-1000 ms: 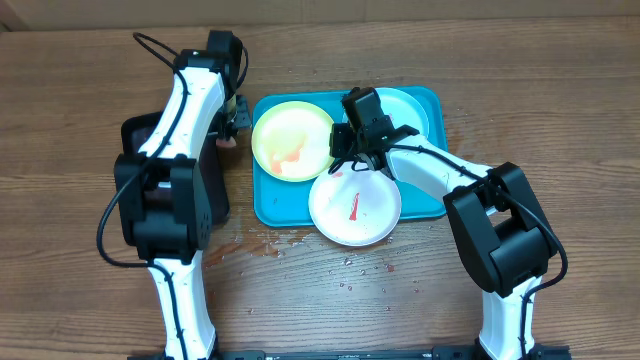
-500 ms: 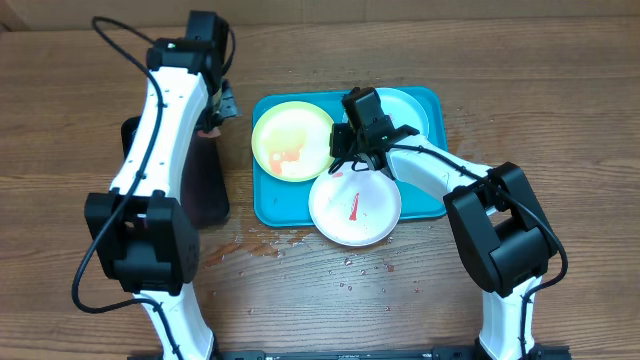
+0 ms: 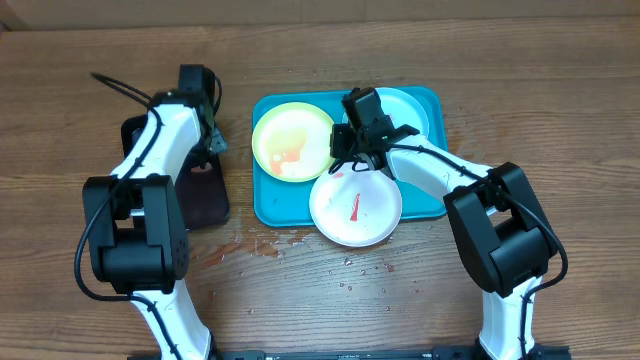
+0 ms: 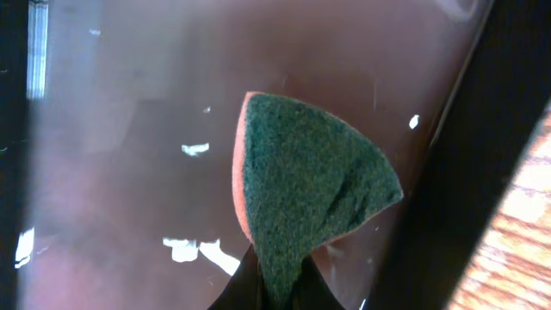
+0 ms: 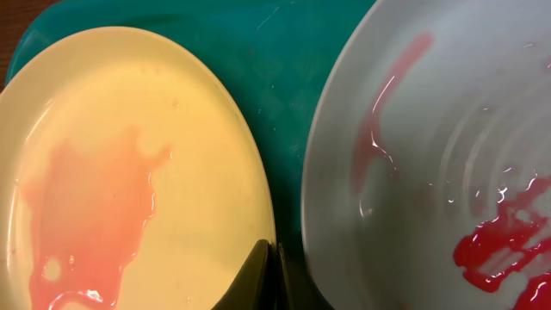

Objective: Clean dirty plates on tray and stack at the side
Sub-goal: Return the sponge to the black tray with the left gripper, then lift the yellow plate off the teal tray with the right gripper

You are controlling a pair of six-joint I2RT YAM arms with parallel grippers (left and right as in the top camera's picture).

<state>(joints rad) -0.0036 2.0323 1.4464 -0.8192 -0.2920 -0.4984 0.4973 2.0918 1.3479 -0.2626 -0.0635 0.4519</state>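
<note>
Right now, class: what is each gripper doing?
Left gripper: closed on the green-and-orange scouring sponge.
Right gripper: closed on the rim of the yellow-green plate.

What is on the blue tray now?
Three plates: a yellow-green plate and a white plate, both smeared red, the white one overhanging the tray's front rim. The mint plate is partly covered by the right arm, so its surface cannot be judged.

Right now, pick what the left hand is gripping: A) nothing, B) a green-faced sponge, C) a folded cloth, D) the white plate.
B: in the left wrist view the left hand is shut on a green sponge with an orange edge, above the black tray.
</note>
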